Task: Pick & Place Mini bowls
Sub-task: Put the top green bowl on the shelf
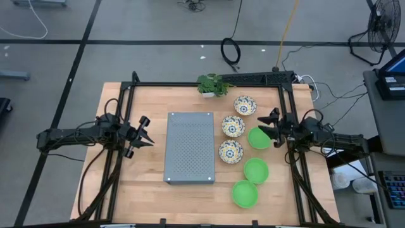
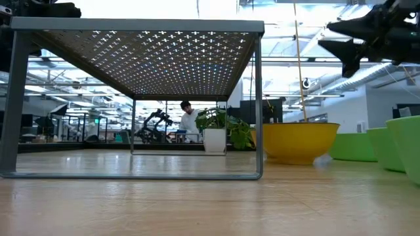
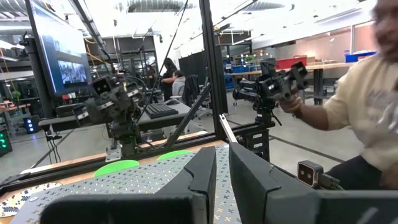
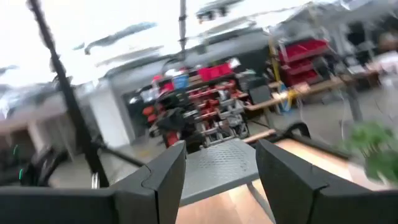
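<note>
- Six mini bowls sit in our sights on the tabletop (image 1: 126,190), all on the right arm's side of the grey tray (image 1: 190,147).
- We've got three floral bowls (image 1: 233,126) in a line beside the tray, and three green bowls (image 1: 256,170) in a second line further out from it.
- Our right gripper (image 1: 271,127) hovers above the uppermost green bowl (image 1: 255,137), jaws parted at a middling width, holding nothing.
- That bowl lies just in front of and beneath those jaws, so close that we'd call it the natural first pick; being round, it has no long axis to line up on.
- Our left gripper (image 1: 144,132) waits on the far side of the tray, jaws nearly shut and empty, with the whole tray between it and any bowl.
- We judge the right arm far the nearer: a short drop onto the rim looks like the move.
- A small plant (image 1: 211,84) stands well beyond the jaws, out of the way.
</note>
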Action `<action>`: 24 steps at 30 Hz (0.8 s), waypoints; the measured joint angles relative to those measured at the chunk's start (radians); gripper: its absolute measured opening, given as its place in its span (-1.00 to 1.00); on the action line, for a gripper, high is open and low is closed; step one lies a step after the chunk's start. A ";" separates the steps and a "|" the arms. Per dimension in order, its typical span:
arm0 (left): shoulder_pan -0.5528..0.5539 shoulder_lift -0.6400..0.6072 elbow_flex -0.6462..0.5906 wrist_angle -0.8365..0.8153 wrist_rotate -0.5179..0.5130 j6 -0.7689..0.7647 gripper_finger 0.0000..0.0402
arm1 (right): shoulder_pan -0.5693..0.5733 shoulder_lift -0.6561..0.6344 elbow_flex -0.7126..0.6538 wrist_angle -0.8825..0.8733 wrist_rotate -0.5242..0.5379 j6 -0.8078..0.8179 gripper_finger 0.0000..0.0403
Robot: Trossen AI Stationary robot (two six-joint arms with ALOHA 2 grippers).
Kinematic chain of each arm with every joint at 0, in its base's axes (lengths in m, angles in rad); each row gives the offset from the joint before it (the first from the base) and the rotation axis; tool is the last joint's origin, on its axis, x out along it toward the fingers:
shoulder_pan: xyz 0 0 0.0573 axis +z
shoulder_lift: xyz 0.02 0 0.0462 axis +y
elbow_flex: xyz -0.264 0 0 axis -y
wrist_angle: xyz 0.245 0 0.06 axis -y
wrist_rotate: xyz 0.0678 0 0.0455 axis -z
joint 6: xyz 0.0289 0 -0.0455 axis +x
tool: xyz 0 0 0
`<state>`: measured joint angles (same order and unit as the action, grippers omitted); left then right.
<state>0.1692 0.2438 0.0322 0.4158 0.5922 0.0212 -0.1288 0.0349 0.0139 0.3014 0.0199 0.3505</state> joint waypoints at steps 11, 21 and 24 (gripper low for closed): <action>0.000 0.000 0.000 0.000 0.000 0.000 -0.75 | 0.000 0.024 0.000 0.014 0.036 0.339 -0.09; 0.000 0.000 0.000 0.000 0.000 0.000 -0.75 | 0.000 0.305 0.450 -0.517 0.102 0.260 -0.09; 0.000 0.000 0.000 0.001 0.000 0.000 -0.75 | 0.000 0.523 0.683 -0.971 0.183 0.338 -0.09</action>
<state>0.1692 0.2437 0.0322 0.4164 0.5922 0.0216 -0.1291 0.5582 0.6969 -0.6695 0.2029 0.6881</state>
